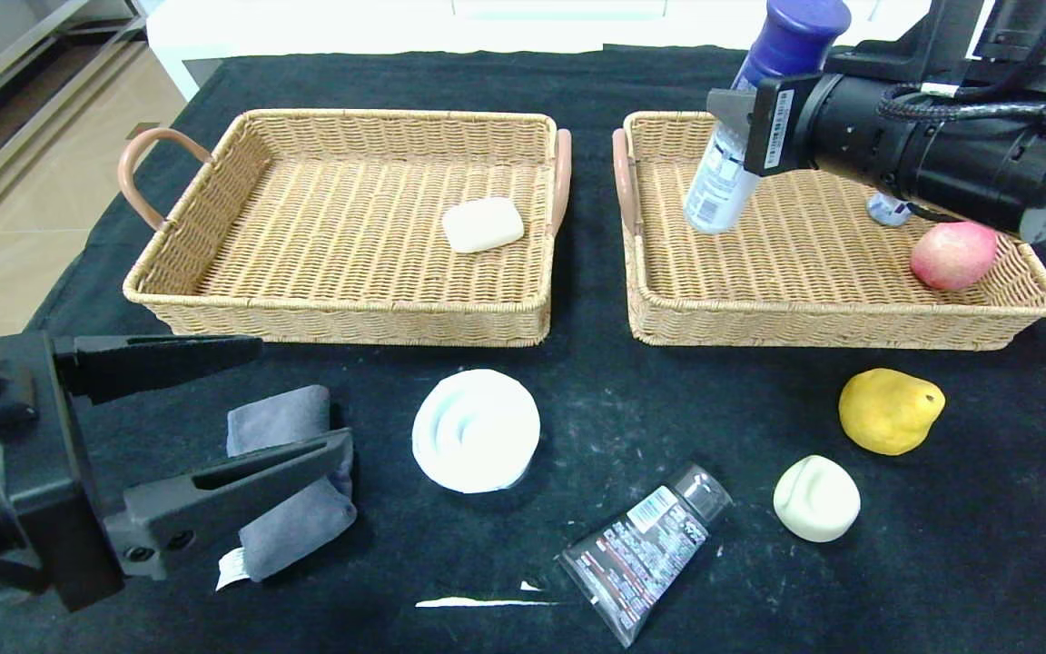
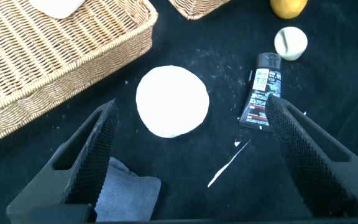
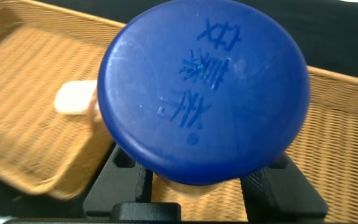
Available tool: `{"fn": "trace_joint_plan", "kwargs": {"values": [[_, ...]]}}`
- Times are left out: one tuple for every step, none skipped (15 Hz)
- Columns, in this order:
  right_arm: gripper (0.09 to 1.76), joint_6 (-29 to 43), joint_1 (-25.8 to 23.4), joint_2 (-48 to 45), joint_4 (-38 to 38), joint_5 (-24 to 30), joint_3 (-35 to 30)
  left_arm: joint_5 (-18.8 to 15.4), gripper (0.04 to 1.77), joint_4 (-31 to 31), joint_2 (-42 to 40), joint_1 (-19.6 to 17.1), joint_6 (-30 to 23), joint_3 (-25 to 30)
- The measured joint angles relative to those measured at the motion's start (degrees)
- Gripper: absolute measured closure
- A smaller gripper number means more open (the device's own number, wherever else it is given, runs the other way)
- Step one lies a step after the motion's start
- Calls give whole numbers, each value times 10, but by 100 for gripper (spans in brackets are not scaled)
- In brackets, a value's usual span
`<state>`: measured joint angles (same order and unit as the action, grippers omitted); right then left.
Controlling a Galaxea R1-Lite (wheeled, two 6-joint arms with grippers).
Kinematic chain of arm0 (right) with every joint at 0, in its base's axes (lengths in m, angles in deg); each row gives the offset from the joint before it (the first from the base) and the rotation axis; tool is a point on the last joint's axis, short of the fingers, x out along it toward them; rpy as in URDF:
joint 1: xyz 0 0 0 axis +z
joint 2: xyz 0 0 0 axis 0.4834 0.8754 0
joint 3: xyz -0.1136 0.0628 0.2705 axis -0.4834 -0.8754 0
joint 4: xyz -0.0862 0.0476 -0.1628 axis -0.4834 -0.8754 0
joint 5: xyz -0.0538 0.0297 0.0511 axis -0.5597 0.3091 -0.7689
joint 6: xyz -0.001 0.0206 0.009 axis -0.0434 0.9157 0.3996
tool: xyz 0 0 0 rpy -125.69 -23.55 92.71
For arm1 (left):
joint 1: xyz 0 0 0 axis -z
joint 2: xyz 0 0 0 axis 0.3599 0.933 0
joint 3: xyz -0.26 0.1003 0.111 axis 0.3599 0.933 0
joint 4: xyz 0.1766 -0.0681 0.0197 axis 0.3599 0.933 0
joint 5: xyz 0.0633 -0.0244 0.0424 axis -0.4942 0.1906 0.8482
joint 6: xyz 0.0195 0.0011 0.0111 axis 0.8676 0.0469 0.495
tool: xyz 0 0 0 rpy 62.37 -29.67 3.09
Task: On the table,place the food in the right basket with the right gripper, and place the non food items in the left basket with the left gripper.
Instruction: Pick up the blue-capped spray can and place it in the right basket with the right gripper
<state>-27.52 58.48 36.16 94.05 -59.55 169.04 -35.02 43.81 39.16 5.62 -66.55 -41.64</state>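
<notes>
Bottle [image 1: 741,136] clamped in right gripper [image 1: 730,123], tilted over right basket [image 1: 986,313]. Left gripper [image 1: 278,400] spread wide above cloth [image 1: 291,518]. Roll [image 1: 476,430], tube [image 1: 646,545], pear [image 1: 889,411], bun [image 1: 816,498] lie on table [image 1: 577,418]; soap [image 1: 482,224] sits in left basket [image 1: 341,318]

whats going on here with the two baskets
The right gripper holds a white bottle with a blue cap, tilted over the right basket, which already has a red apple. The left gripper hangs open over the grey cloth. A soap bar lies in the left basket. The pear, bun, tube and white roll wait on the table.
</notes>
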Motion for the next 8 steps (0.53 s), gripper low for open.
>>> {"fn": "trace_joint_plan", "kwargs": {"values": [[101,0,-12,8,0,1,8,0,9,0,0,0,0,0],[101,2,-24,17,0,2,19,0,9,0,0,0,0,0],[101,3,-36,29,0,3,33,0,9,0,0,0,-1,0],[101,4,-49,41,0,3,48,0,9,0,0,0,-1,0],[101,5,-60,54,0,3,64,0,9,0,0,0,-1,0],[101,5,-73,68,-1,4,83,0,9,0,0,0,-1,0],[101,6,-84,81,-5,6,99,0,9,1,1,0,-1,1],[101,6,-94,94,-8,7,115,0,9,1,1,0,-1,1]]}}
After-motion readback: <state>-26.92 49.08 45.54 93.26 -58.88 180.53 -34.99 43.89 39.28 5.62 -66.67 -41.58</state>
